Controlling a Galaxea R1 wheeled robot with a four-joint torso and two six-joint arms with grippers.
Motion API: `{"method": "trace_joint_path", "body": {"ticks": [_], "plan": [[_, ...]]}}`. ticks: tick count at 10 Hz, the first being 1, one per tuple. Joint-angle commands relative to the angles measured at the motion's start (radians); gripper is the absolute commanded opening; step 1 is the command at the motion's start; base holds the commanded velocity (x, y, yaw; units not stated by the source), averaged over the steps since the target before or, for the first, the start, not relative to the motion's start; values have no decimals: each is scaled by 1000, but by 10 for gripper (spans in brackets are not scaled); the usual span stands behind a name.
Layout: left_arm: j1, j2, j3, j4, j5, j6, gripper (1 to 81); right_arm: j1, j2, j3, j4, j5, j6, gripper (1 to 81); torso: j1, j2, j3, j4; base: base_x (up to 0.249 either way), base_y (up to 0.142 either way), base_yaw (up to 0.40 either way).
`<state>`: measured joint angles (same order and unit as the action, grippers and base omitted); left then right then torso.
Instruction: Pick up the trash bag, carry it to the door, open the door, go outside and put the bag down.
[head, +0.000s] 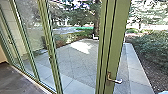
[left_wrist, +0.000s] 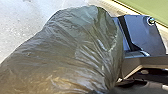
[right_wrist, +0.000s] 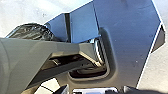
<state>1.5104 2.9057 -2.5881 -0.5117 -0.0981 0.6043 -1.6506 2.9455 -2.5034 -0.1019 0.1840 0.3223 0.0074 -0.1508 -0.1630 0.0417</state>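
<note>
Whether the left and right jaws are open or closed cannot be told. The trash bag is seen bulging beside the robot's body. It could be snagged by the door handle, lower right of the head frame, if passed closely. Passage is hemmed by 1 broad green post, right of centre; shrubs are seen upper right.

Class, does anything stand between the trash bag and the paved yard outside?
Possibly the green door with the lever handle, which stands before part of the paving. I cannot tell which side of it the trash bag is on.
</note>
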Motion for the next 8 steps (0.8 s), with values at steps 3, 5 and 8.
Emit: {"method": "trace_joint_path", "body": {"ticks": [3,5,8], "plan": [[-48,-81,105,1,101,2,10,19,-89,154,-12,-46,0,811,0,0,0,0,0,0,0],[-46,-104,140,1,103,2,10,14,-203,331,-16,-46,1,811,0,0,0,0,0,0,0],[-45,-98,140,2,103,2,10,1,-299,443,-16,-31,0,811,0,0,0,0,0,0,0]]}}
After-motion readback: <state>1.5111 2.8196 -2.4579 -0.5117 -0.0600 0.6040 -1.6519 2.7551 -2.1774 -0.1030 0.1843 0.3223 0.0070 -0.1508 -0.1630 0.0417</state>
